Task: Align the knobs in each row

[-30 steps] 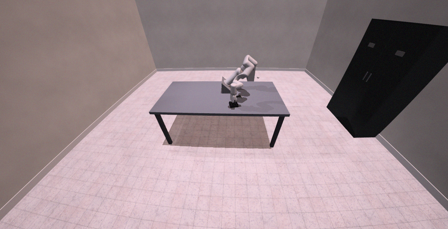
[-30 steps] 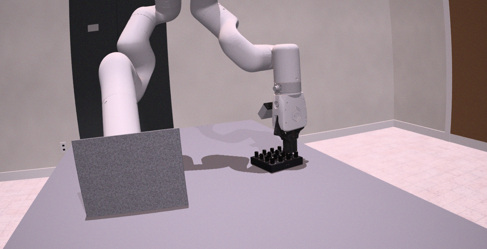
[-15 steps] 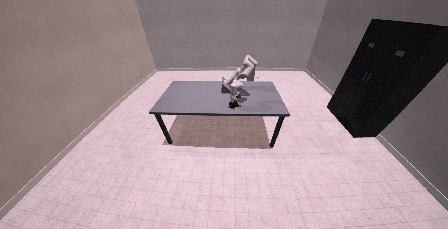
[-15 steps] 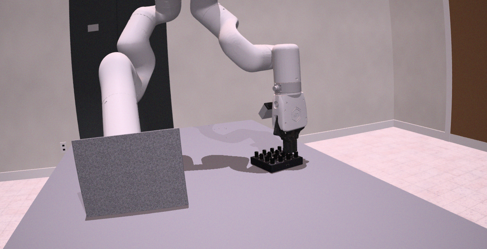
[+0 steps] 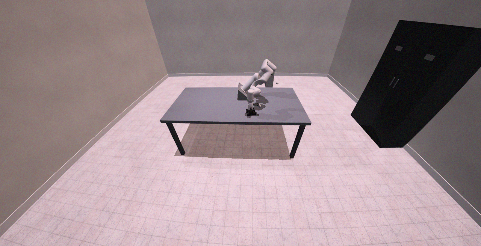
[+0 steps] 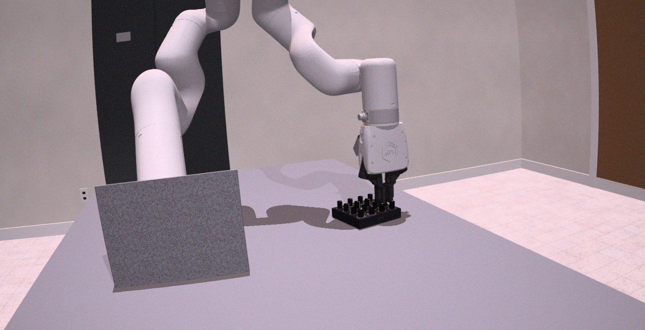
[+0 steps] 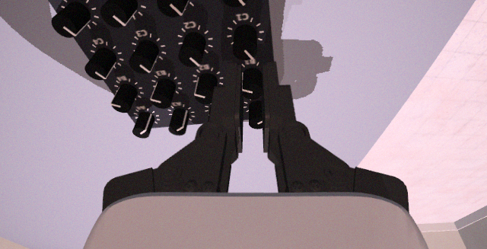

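Note:
The black knob box stands on its feet on the grey table, near its front edge. My gripper reaches straight down onto the box's corner and is shut on knob B1. In the wrist view its white line points left, much like the lines of B2, B3 and B4. Knob A1 shows between the fingers nearer the camera. Knob A2 is hidden behind the left finger.
A grey speckled board leans upright on the table beside the arm's base. A tall black cabinet stands by the wall. The table's edge lies a short way past the box.

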Robot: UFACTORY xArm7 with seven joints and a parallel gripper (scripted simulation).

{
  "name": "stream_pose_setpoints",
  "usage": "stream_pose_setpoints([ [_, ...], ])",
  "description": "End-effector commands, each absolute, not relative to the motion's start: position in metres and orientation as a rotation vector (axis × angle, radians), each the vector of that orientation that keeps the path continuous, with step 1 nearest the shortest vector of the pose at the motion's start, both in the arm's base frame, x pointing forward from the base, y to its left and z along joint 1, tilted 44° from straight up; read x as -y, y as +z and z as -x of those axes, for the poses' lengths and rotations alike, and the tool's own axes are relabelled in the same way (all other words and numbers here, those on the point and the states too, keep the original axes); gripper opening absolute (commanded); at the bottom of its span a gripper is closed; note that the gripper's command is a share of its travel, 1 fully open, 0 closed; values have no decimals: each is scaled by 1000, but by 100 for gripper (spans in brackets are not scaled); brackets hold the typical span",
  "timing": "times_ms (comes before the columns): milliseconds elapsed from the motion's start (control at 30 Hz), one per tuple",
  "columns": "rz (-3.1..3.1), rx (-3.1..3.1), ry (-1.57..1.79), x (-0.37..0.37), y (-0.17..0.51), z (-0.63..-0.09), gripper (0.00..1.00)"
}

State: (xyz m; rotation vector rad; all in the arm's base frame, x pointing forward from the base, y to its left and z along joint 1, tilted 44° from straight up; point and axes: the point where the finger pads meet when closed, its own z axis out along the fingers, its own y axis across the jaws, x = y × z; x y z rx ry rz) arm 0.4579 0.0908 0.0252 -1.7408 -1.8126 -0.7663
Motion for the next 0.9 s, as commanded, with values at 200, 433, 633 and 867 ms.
stream_pose_setpoints([
  [200,1791,1754,-740,-89,26,-459,8],
  [433,1791,1754,-740,-89,26,-459,8],
  [633,1791,1754,-740,-89,26,-459,19],
  [867,1791,1754,-740,-89,26,-459,19],
])
